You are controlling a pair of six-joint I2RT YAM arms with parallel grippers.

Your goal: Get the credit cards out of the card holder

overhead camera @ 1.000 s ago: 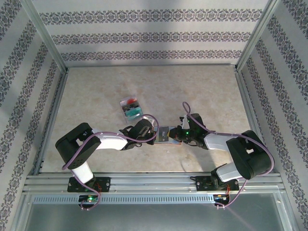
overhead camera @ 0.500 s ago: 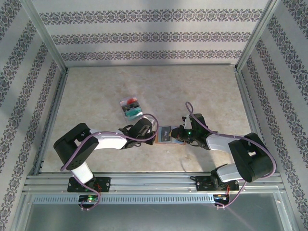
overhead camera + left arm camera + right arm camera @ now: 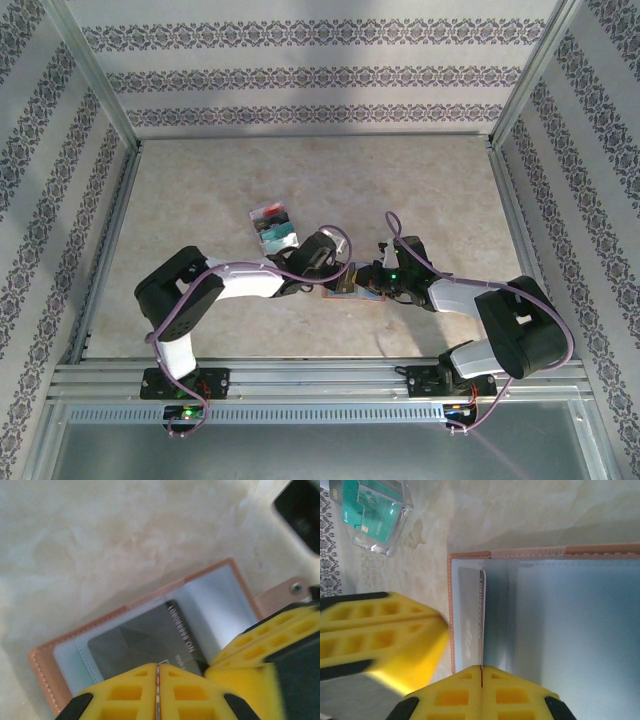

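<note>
Both arms reach low toward each other across the table (image 3: 420,190), elbows bent outward, and their wrists meet at the open wallet (image 3: 220,600) lying flat near its front. The left gripper (image 3: 157,690) has its fingers nearly closed at the edge of the dark card (image 3: 145,640) in the wallet's sleeve, though it is unclear whether they pinch it. The right gripper (image 3: 481,690) is clamped on the edge of the same card.

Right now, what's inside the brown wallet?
A dark card sits in the wallet's clear sleeve. The left fingers cover its near edge, and I can't tell about cards beneath.
</note>
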